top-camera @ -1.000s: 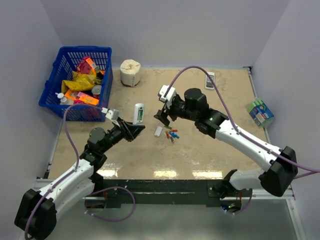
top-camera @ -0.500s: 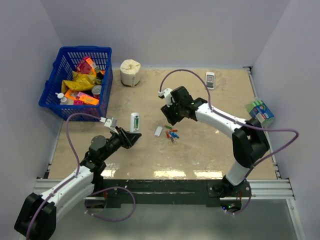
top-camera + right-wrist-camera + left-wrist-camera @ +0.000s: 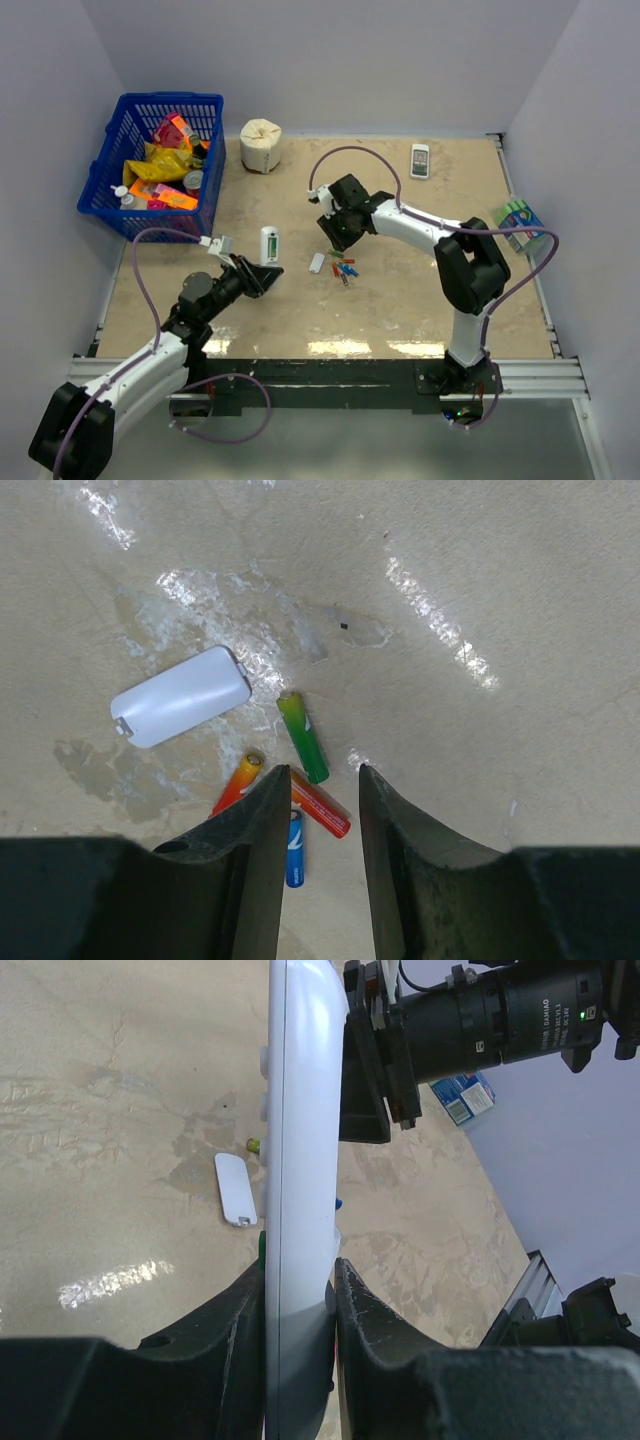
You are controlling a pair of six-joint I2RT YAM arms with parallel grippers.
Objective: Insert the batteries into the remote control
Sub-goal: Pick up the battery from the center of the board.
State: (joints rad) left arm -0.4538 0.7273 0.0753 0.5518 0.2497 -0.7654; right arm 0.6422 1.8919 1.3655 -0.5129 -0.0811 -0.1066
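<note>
My left gripper (image 3: 262,272) is shut on the slim silver-white remote control (image 3: 268,243) and holds it above the table, left of the batteries. In the left wrist view the remote (image 3: 298,1160) stands edge-on between my fingers (image 3: 230,1330). My right gripper (image 3: 335,232) hangs open and empty just above the batteries (image 3: 343,268). In the right wrist view a green battery (image 3: 303,737), a red one (image 3: 322,806), an orange one (image 3: 236,783) and a blue one (image 3: 293,847) lie close together under my open gripper (image 3: 322,772). The white battery cover (image 3: 180,696) lies beside them.
A blue basket (image 3: 160,165) of packets stands at the back left, with a pale roll (image 3: 261,145) next to it. A short white handset (image 3: 420,160) lies at the back right. A blue-green box (image 3: 520,225) sits at the right edge.
My left gripper has drawn the remote a little nearer and to the left. My right arm has folded at the elbow while its gripper came down to just above the batteries.
</note>
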